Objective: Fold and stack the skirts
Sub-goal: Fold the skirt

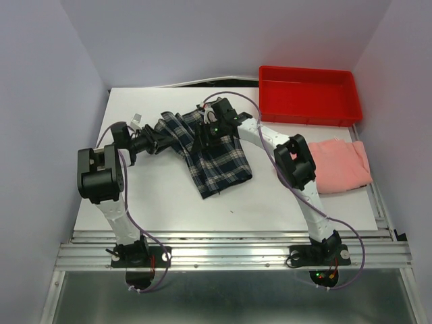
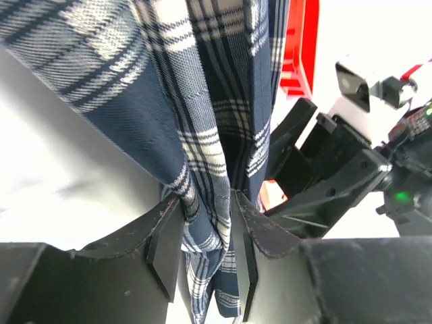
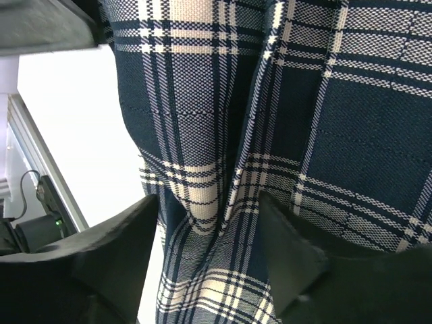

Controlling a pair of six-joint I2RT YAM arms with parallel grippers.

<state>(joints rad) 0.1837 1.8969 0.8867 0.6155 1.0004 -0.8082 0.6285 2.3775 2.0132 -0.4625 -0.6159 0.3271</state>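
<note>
Toward the far edge of the bench, a little left of centre, the plaid skirt [image 1: 210, 156] lies partly bunched on the white bench top [image 1: 270, 202]. Its near part is spread flat toward the middle, and its far-left part is gathered up between the two arms. Left claw [image 1: 159, 140] comes in from the left edge. The left wrist view shows its claw [image 2: 206, 216] narrow, both pads closing on a hanging fold of the plaid cloth, with pleats fanning out above them. Right claw [image 1: 206, 135] reaches across from the right base and sits over the skirt's far portion, just beside the left claw. In the right wrist view its fingers [image 3: 118, 236] stand partly apart with a ridge of plaid cloth running down between them. That cloth is not pinched yet. Pink skirt [image 1: 341, 165] rests flat against the right edge, well apart from the plaid one, with the right arm's elbow between the two. Red tray [image 1: 307, 69] sits at the far right corner, just beyond the pink skirt. No stacking yet: the two skirts lie apart.
</note>
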